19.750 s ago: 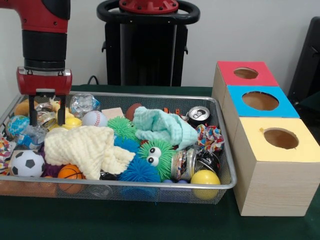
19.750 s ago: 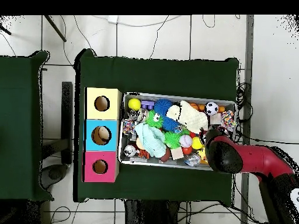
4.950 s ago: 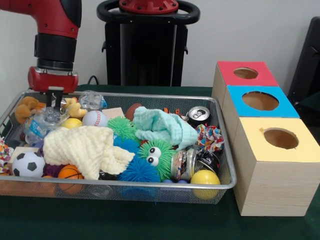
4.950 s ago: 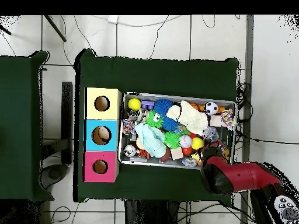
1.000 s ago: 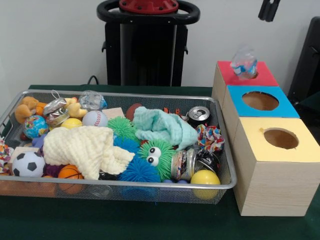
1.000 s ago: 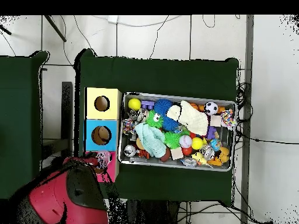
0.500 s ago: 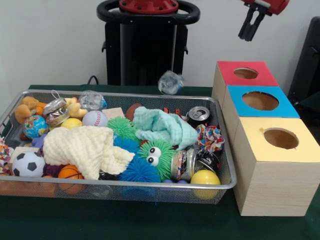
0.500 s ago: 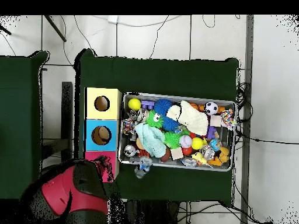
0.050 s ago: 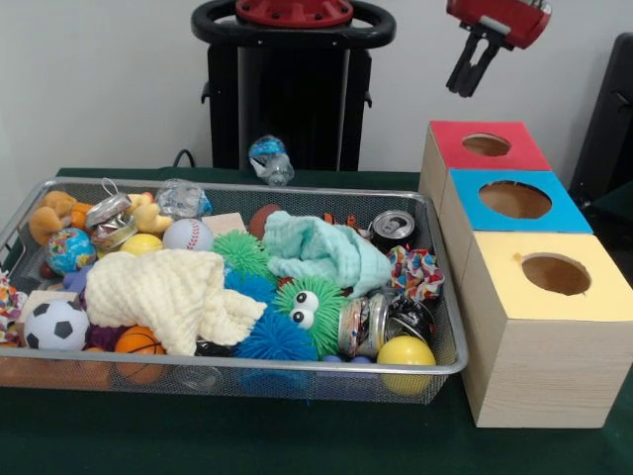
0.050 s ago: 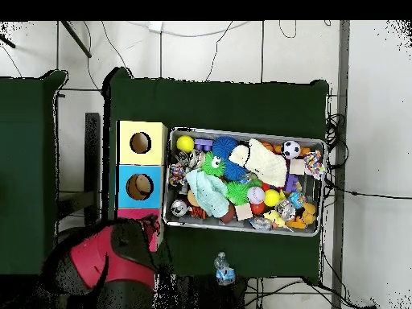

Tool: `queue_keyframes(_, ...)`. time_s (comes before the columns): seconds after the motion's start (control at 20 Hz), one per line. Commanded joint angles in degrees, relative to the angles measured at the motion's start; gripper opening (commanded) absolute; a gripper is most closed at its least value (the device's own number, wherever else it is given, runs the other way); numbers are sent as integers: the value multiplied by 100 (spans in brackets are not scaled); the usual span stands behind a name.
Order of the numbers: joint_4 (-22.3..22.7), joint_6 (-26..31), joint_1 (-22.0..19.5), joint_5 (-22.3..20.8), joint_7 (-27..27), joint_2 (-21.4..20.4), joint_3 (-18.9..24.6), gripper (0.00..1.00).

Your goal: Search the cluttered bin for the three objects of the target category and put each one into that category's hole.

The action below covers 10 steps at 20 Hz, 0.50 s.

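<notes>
A crumpled clear plastic bottle (image 9: 269, 158) with a blue label is just beyond the bin's far rim, free of any grip. In the overhead view the bottle (image 10: 224, 269) is at the table's edge on the robot's side, outside the bin. My gripper (image 9: 465, 89) hangs high above and a little left of the red box (image 9: 485, 145) and its round hole, closed, with nothing between its fingers. The wire bin (image 9: 247, 368) holds more crumpled plastic (image 9: 181, 199), a drink can (image 9: 393, 228), balls, cloths and fuzzy toys.
A blue box (image 9: 514, 200) and a yellow box (image 9: 554, 274), each with a round hole, stand in line with the red one, right of the bin. From overhead, my red arm (image 10: 100, 265) covers most of the red box.
The bottle, on the red box's top a second ago, has tumbled away leftward past the bin's far side. My gripper has come down and left into view, empty.
</notes>
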Motion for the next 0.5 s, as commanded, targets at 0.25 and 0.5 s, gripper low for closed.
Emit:
queue_keyframes(0.25,-202,-760,-1698,319,-311,-560,300,0)
queue_keyframes(0.5,-238,-1532,-3280,151,-1456,-432,1510,0)
